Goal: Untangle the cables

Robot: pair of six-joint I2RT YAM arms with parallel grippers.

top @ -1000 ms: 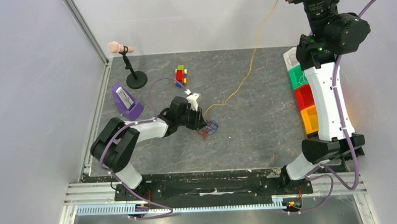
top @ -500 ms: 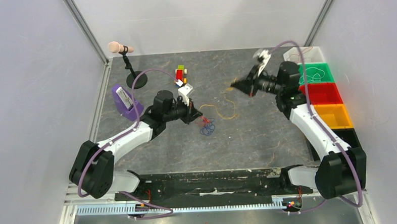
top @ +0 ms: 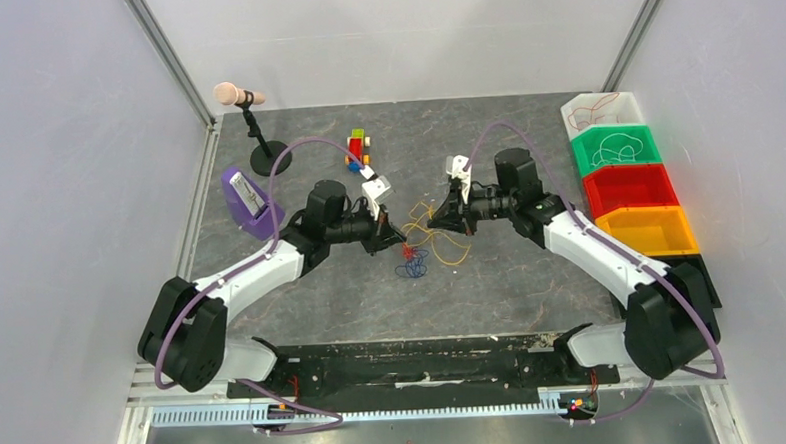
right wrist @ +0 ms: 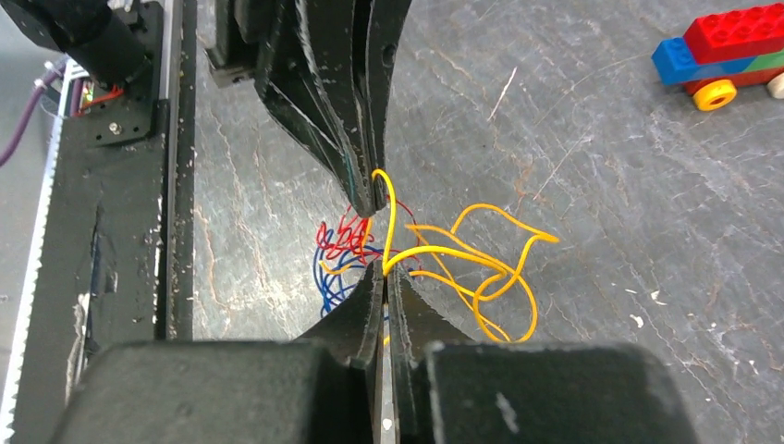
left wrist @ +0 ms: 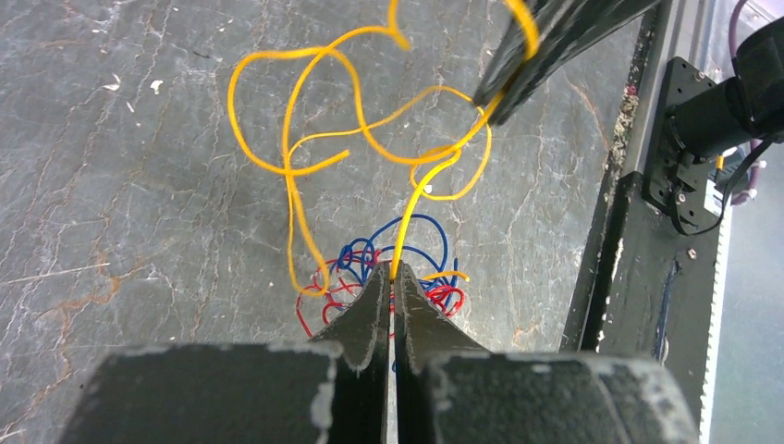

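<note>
**Both arms pinch the yellow wire: pulling it out of the knot**

Step in hand, as I read it: freeing one strand. The cables (top: 416, 259) sit on the tabletop (top: 532, 276) nearer to the arm bases than the toy brick car (top: 358, 148), well apart from it and slightly to its right. The yellow wire (left wrist: 296, 157) loops loosely and is mostly free. Its tail runs down into the red and blue knot (left wrist: 434, 248), which lies flat on the side of the bunch away from the car.

Left fingers (left wrist: 374, 301): fully pinched, no gap showing. They have the yellow wire right where it comes out of the knot. Right fingers (right wrist: 365, 310): also pinched tight, on the same yellow wire a short way along, a few centimetres from the left tips. The two sets of tips face each other a few centimetres apart, the left by the knot and the right over the yellow loops.

Next move, my judgement: you need to draw the yellow wire clear of the red and blue strands. With both grips on the same strand and this close, nothing holds the knot down, so it will likely ride along. Consider moving one set of fingers onto the knot, then pull slowly and low. These wires are hair-thin and may slip or snag.
</note>
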